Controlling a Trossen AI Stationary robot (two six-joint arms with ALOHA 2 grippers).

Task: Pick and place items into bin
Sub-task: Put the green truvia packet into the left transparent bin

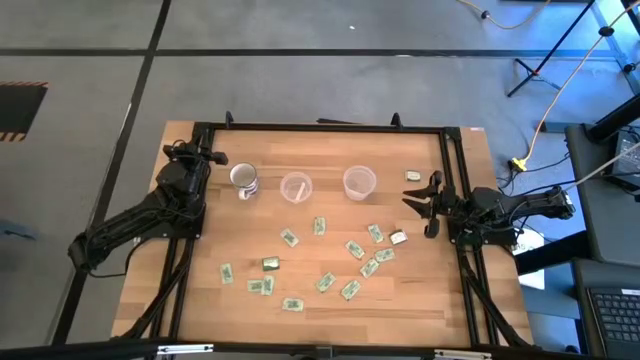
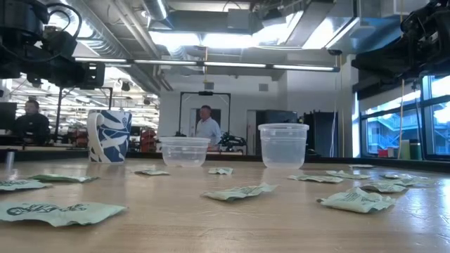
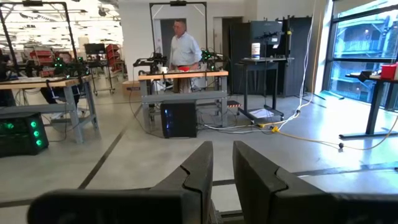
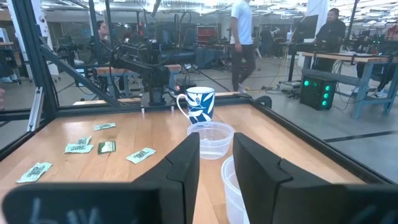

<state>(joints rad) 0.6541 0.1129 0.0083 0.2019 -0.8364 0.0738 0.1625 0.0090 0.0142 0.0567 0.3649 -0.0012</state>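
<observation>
Several pale-green-and-white packets (image 1: 320,226) lie flat across the table's middle and near part, seen close up in the low view (image 2: 238,191). A few olive-gold packets (image 1: 270,263) lie among them. My left gripper (image 1: 222,158) hovers at the far left, beside a blue-and-white mug (image 1: 243,180). In its wrist view the left gripper (image 3: 222,180) points out over the far edge, fingers close together and holding nothing. My right gripper (image 1: 405,197) hangs above the table's right side, pointing left. The right gripper (image 4: 216,168) likewise has its fingers drawn together on nothing.
Two clear plastic tubs (image 1: 296,187) (image 1: 359,182) stand in a row with the mug along the far part of the table; the low view shows them (image 2: 184,151) (image 2: 283,145) upright. A black frame (image 1: 320,128) rims the table. People stand in the room beyond.
</observation>
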